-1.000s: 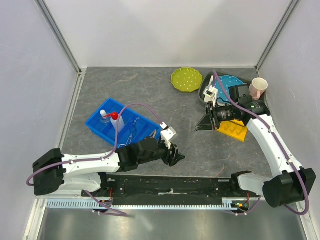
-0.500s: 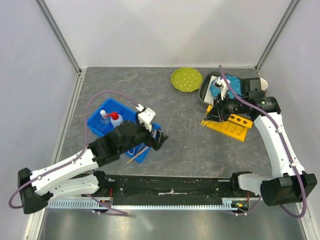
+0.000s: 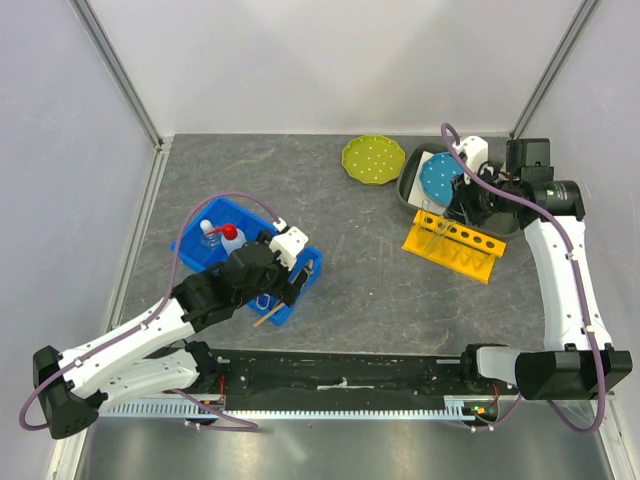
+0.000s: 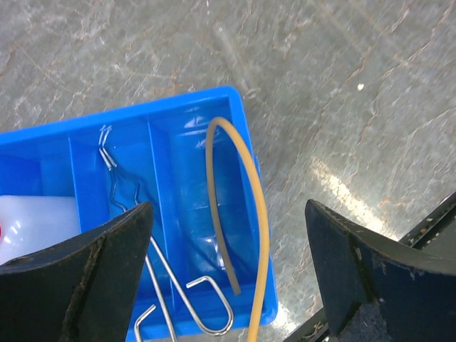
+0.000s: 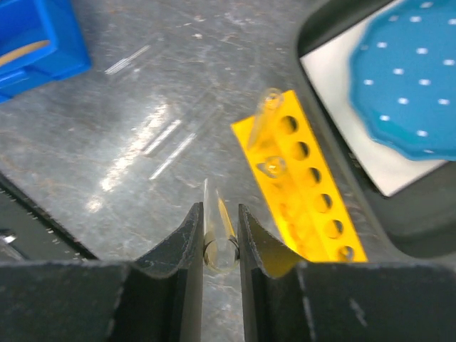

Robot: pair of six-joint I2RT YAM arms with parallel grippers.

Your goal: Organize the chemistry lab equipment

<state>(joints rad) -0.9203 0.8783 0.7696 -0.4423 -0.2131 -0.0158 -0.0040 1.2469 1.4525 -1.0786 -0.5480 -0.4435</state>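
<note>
While our right gripper (image 5: pixel 221 246) clamps a glass tube (image 5: pixel 212 210) at 8 o'clock of the yellow rack (image 5: pixel 317 203), wrist view, we should upright it over a free hole. Left gripper (image 4: pixel 228 246) gapes empty over the rubber tube (image 4: pixel 251 187) in the tray (image 4: pixel 241 107).

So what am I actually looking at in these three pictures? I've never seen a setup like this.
These are two robot arms bolted to a table, tidying lab equipment. One picture looks down from above; the other two come from small cameras on each wrist. The left pincer is open and empty above a blue tray, which holds a tan rubber tube, wire tongs and a squeeze bottle. The right pincer is shut on a thin glass tube near a yellow rack, where another tube already stands. A green plate lies farther back.
</note>
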